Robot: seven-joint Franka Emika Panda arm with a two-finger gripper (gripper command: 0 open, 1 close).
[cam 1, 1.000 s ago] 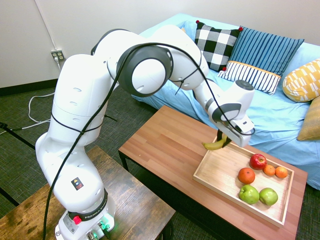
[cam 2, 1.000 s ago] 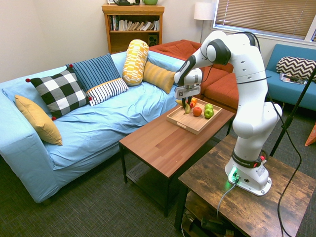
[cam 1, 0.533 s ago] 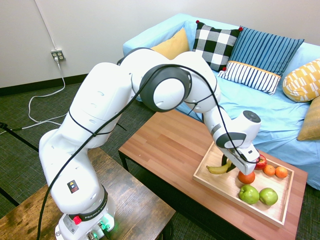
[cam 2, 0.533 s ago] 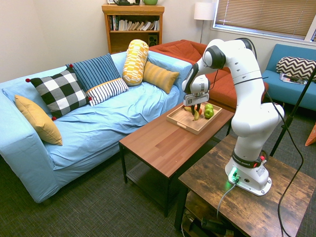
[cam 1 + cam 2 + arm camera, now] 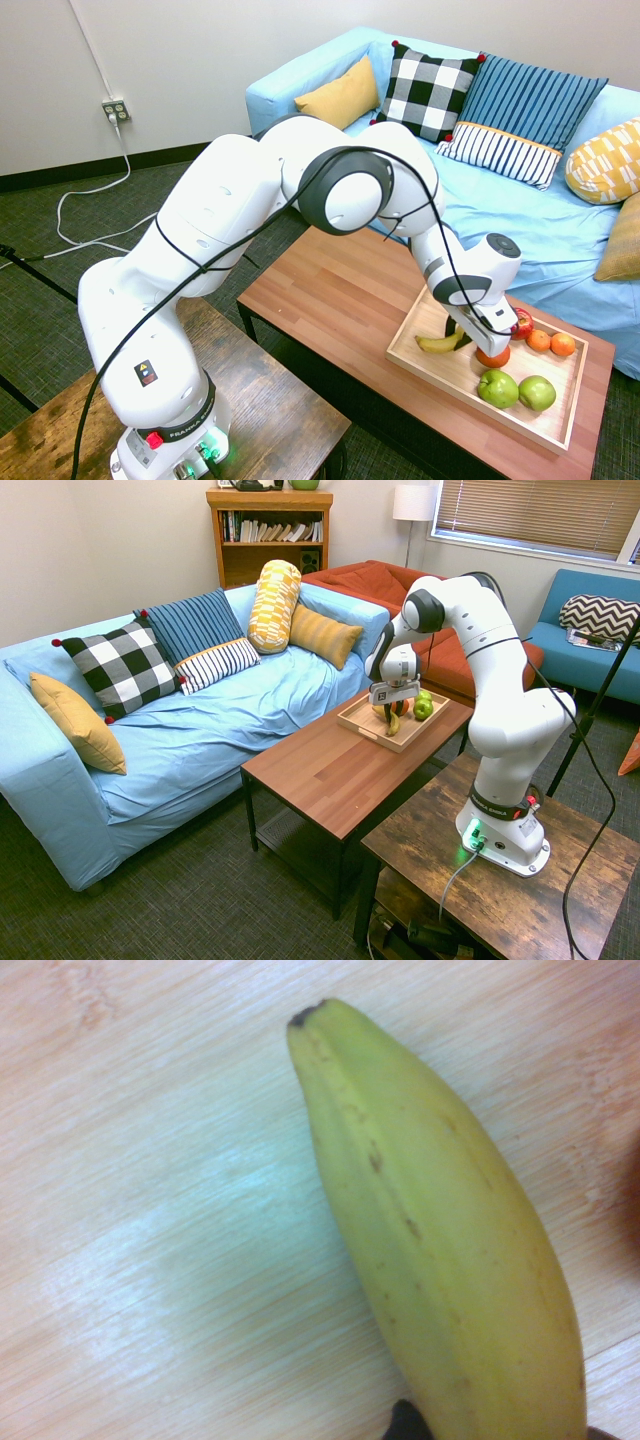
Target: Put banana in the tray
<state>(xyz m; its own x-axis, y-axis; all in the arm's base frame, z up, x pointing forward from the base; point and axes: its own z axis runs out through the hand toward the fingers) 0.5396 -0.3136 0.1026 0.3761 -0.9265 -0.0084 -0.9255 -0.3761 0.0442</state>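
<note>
Pinching the banana [image 5: 437, 344] inside the tray [image 5: 477, 377], with the gripper's [image 5: 460, 335] fingers closed around it. Holding it within the tray's low sides, near the orange-red fruit [image 5: 493, 357] and well apart from the two green apples [image 5: 517, 391], also in the tray. Cannot tell whether it is touching the tray's floor.

From where I'm standing, the black band round the base of the white, rounded robot arm [image 5: 215, 210] reads "FRANKA EMIKA", pale letters on black. Just above it there's a dark rectangular sticker [image 5: 147, 373] with a yellow warning triangle, but the tiny print below that is unreadable tbh
</note>
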